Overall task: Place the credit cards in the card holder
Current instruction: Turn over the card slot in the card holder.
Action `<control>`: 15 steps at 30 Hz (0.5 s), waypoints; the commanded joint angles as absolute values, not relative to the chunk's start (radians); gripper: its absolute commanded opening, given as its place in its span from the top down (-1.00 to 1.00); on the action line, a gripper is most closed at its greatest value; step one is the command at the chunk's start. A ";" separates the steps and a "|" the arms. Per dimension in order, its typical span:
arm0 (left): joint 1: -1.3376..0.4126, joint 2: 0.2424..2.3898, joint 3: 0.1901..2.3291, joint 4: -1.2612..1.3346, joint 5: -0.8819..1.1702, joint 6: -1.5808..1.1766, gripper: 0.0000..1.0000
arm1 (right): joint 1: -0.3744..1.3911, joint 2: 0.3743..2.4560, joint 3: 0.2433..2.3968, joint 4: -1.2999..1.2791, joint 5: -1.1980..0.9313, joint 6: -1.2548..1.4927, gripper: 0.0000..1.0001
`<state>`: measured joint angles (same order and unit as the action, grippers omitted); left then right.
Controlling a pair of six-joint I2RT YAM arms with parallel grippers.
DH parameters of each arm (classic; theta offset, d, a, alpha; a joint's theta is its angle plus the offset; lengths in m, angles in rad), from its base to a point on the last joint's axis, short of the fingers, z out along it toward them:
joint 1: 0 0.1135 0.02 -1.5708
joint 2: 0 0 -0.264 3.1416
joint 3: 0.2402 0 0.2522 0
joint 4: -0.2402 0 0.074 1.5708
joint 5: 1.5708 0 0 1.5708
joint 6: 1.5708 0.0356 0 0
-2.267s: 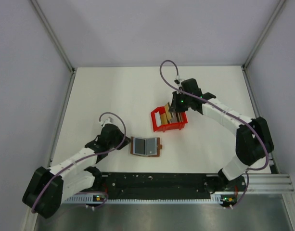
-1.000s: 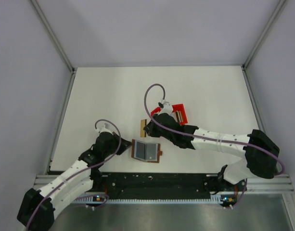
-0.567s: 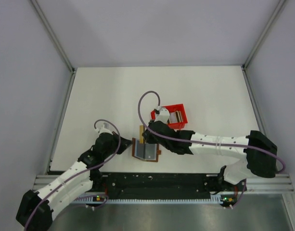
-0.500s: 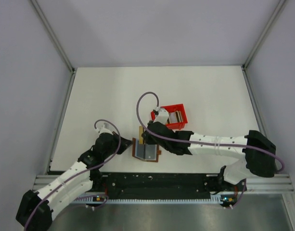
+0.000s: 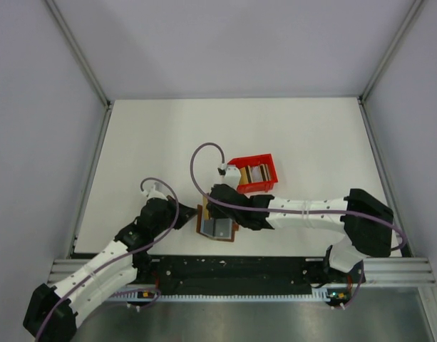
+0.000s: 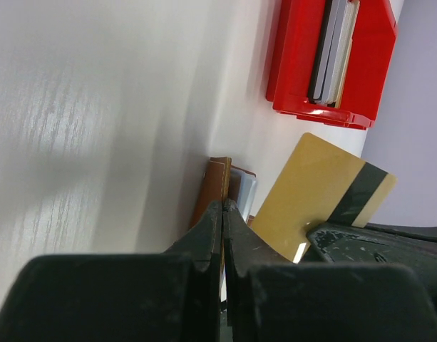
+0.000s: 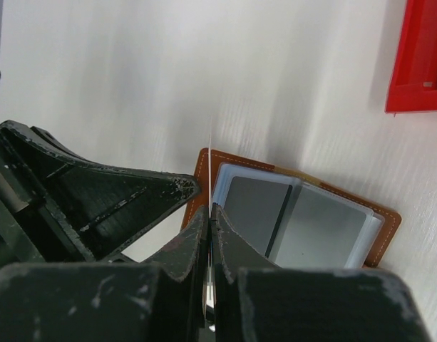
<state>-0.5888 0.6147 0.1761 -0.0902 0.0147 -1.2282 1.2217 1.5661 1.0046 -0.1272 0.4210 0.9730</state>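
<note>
The card holder (image 5: 219,228) lies open near the front of the table, brown outside with grey pockets (image 7: 296,221) inside. My left gripper (image 5: 187,212) is shut on its left edge (image 6: 217,182), fingertips meeting at the leather. My right gripper (image 5: 207,206) is shut on a tan-gold credit card (image 6: 318,196) with a dark stripe. It holds the card upright over the holder's left half, and the card shows edge-on (image 7: 210,164) in the right wrist view. More credit cards (image 6: 332,50) stand in the red bin (image 5: 255,189).
The red bin (image 6: 296,71) stands just behind and to the right of the card holder. My left fingers (image 7: 111,192) crowd the holder's left side, close beside the right gripper (image 7: 210,210). White tabletop surrounds them, with a metal rail along the near edge.
The right arm has swung from the red bin toward me, carrying the gold card down to the card holder's left side. The bin shifted slightly. The left arm has barely moved.
</note>
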 commanded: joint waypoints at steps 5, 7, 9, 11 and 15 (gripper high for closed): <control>-0.594 0.603 0.156 -0.023 0.038 -1.223 1.00 | 1.233 1.605 1.048 -0.101 0.410 0.989 1.00; -0.594 0.603 0.152 -0.023 0.040 -1.223 1.00 | 1.233 1.611 1.049 -0.089 0.403 0.982 1.00; -0.594 0.601 0.150 -0.017 0.043 -1.226 1.00 | 1.233 1.608 1.051 -0.087 0.400 0.979 1.00; -0.595 0.597 0.155 -0.034 0.038 -1.224 1.00 | 1.235 1.588 1.040 -0.080 0.402 0.977 1.00; -0.594 0.592 0.156 -0.032 0.032 -1.224 1.00 | 1.235 1.565 1.037 -0.075 0.393 0.966 1.00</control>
<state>-0.5911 0.6064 0.1604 -0.0811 0.0299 -1.2282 1.2217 1.6039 1.0046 -0.1127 0.3985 0.9718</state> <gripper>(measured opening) 0.010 0.006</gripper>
